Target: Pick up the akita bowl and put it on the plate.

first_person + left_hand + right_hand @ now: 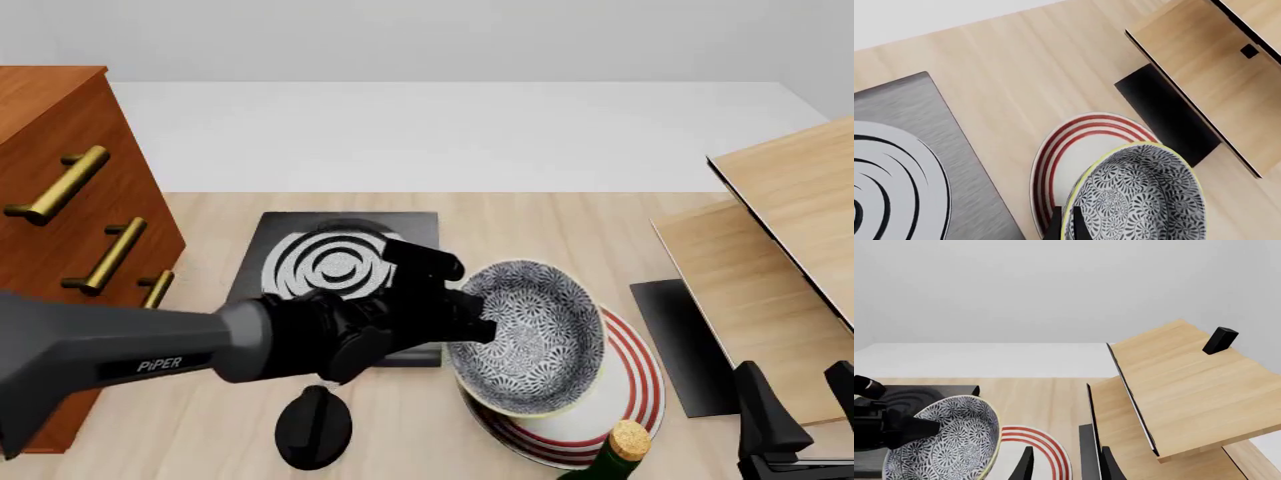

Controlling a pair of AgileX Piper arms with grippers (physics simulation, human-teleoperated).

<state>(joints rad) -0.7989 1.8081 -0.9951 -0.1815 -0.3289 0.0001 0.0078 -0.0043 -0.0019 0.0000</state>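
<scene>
Left claw [470, 322] closed on the near-left rim of the bowl [527, 335], one finger inside, one outside. Bowl tilted, held over the plate [638, 385]; whether its base touches the plate cannot be told. Plate lies on the desk [574, 225] just right of the black slab [340, 262]. A black knob [314, 428] sits on the desk left of the plate; a corked bottle top [617, 447] shows at its near edge. Right claw [790, 405] right of the plate, fingers apart, holding nothing.
</scene>
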